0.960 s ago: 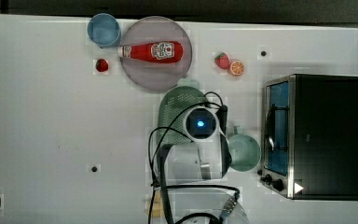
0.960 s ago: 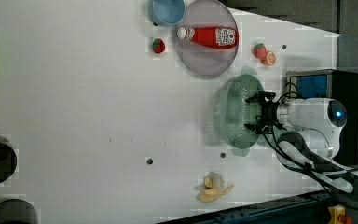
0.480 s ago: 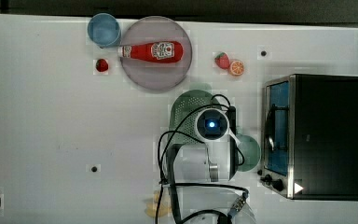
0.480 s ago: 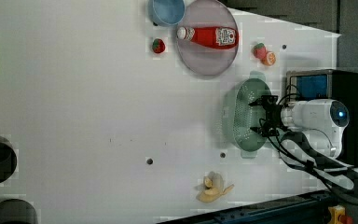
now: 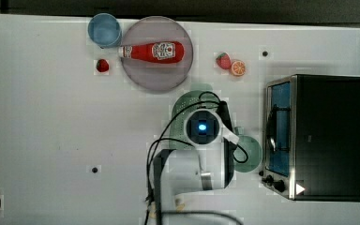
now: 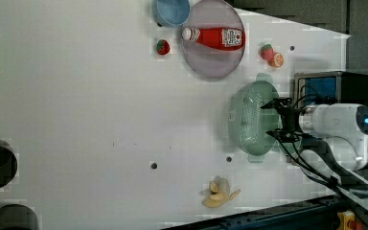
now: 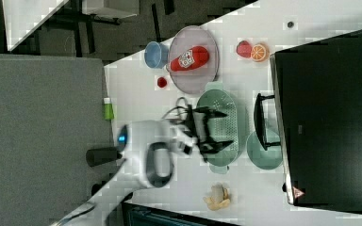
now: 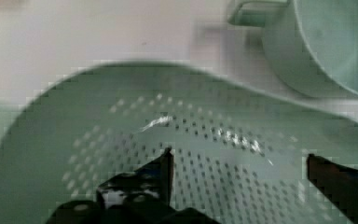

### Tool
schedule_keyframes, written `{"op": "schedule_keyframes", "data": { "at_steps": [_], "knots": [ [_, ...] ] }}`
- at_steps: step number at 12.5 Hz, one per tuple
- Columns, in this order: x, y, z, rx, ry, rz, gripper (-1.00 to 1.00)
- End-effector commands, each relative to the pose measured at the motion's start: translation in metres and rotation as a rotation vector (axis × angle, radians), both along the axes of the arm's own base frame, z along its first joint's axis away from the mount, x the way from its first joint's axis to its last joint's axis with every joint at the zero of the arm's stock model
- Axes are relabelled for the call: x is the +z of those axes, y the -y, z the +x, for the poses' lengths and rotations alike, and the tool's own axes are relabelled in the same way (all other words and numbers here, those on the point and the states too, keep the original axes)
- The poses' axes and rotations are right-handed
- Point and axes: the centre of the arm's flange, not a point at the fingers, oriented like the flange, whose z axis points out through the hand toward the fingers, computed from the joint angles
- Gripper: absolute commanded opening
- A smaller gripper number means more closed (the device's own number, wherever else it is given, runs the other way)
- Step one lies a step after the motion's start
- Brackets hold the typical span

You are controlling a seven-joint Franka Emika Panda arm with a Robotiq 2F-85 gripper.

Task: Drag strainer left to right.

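Spread to its widest, the black two-fingered hand (image 6: 277,119) is hanging just above the pale green oblong perforated plastic strainer (image 6: 250,117), gripping nothing. The strainer is lying on the white counter (image 6: 100,96) between the grey round plate (image 6: 211,62) and the mint-green round mug (image 7: 264,150), close to the black toaster oven (image 7: 330,117). Any further push risks ramming the mug against the oven.
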Motion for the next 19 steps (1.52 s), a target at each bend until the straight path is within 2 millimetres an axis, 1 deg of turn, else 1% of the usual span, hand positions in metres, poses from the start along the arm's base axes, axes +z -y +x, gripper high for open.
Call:
{"op": "schedule_keyframes", "data": {
  "at_steps": [1, 3, 4, 6, 7, 9, 10, 12, 13, 14, 15, 19],
  "knots": [
    [0.095, -0.037, 0.028, 0.144, 0.06, -0.048, 1.0],
    [0.144, -0.041, 0.025, 0.18, 0.006, -0.069, 1.0],
    [0.167, -0.042, 0.02, 0.199, -0.021, -0.045, 1.0],
    [0.209, -0.041, 0.006, 0.258, -0.061, 0.075, 1.0],
    [0.236, -0.042, 0.003, 0.307, -0.029, 0.133, 1.0],
    [0.293, -0.044, -0.005, 0.416, 0.03, 0.132, 1.0],
    [0.316, -0.045, -0.013, 0.422, 0.018, 0.132, 1.0],
    [0.353, -0.045, -0.032, 0.414, -0.034, 0.145, 1.0],
    [0.37, -0.044, -0.035, 0.414, -0.027, 0.144, 1.0],
    [0.382, -0.043, -0.036, 0.423, -0.02, 0.143, 1.0],
    [0.386, -0.041, -0.039, 0.425, -0.034, 0.149, 1.0],
    [0.383, -0.039, -0.039, 0.425, -0.047, 0.155, 1.0]
  ]
}}
